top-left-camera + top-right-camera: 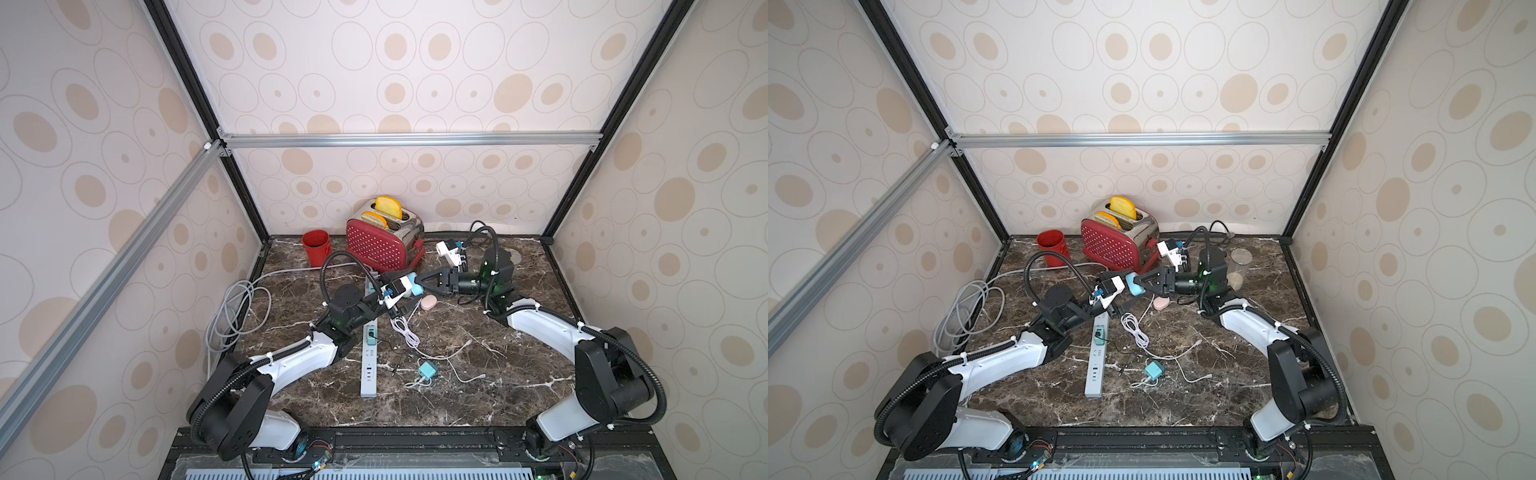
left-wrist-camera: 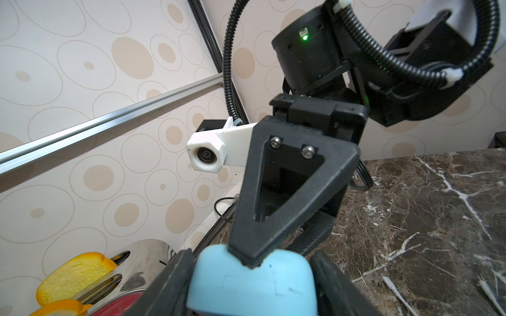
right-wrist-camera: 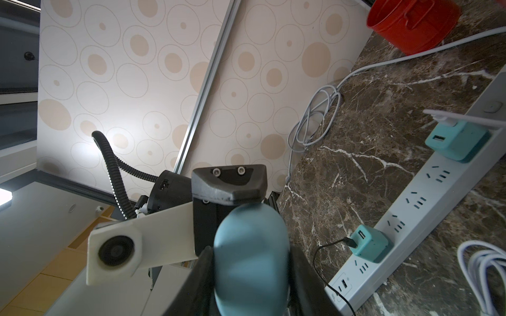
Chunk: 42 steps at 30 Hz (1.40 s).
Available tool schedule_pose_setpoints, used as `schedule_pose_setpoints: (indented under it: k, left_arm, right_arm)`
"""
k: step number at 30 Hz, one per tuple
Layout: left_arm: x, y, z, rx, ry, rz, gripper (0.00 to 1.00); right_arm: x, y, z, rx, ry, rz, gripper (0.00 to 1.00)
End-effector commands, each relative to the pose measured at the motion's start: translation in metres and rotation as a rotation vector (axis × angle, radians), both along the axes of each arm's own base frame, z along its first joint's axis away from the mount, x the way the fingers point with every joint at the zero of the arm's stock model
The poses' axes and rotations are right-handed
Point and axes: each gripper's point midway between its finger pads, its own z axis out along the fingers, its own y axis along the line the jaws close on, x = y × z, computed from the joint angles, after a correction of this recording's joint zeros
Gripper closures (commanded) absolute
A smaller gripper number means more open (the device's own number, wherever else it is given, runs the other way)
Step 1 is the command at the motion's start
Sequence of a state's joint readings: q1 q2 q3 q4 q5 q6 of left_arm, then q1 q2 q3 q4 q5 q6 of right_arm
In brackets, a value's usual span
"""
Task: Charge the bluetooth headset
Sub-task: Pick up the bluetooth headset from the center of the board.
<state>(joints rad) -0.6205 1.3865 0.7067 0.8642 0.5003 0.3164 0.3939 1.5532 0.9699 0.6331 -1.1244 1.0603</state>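
Blue headset case (image 1: 414, 286) is held mid-air at frame centre in both top views, pinched by right gripper (image 1: 423, 286). It's flanked by left gripper (image 2: 250, 290), part-open; contact can't be told. Right pinch shd be released only once left's firm.

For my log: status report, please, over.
Right gripper shut on blue case, mid-air. Left gripper around it, grip unclear. White cable lies below, not blocking.

Left gripper (image 1: 409, 287), perhaps part-open, meets right gripper (image 1: 422, 286) tip to tip.
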Motion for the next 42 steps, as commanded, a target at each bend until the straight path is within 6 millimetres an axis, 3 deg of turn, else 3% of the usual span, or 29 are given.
schedule_pose_setpoints:
  k: [1,4,9,12,20,28,42]
  left_arm:
    - [-0.002,-0.006,0.017,-0.006,-0.056,-0.022,0.43]
    - [-0.002,-0.005,0.017,0.006,-0.061,-0.014,0.47]
    - [0.0,-0.003,0.012,0.07,-0.06,0.006,0.48]
    - [0.001,-0.002,0.009,0.111,-0.044,0.015,0.49]
    - [0.001,-0.001,0.009,0.162,-0.03,0.014,0.5]
    - [0.001,-0.005,0.012,0.166,-0.025,-0.008,0.51]
    - [0.004,-0.013,0.003,0.185,0.008,-0.041,0.51]
  right_arm:
    - [-0.005,0.002,0.005,0.026,-0.011,0.026,0.65]
    - [-0.007,0.002,0.005,0.024,-0.015,0.03,0.62]
    - [-0.01,-0.002,0.003,-0.04,-0.079,0.009,0.4]
    - [-0.014,-0.01,-0.002,-0.152,-0.144,-0.035,0.33]
    - [-0.012,-0.028,-0.001,-0.338,-0.226,-0.167,0.33]
    - [-0.011,-0.015,-0.01,-0.486,-0.22,-0.187,0.25]
    - [0.001,0.005,-0.02,-0.591,-0.205,-0.23,0.37]
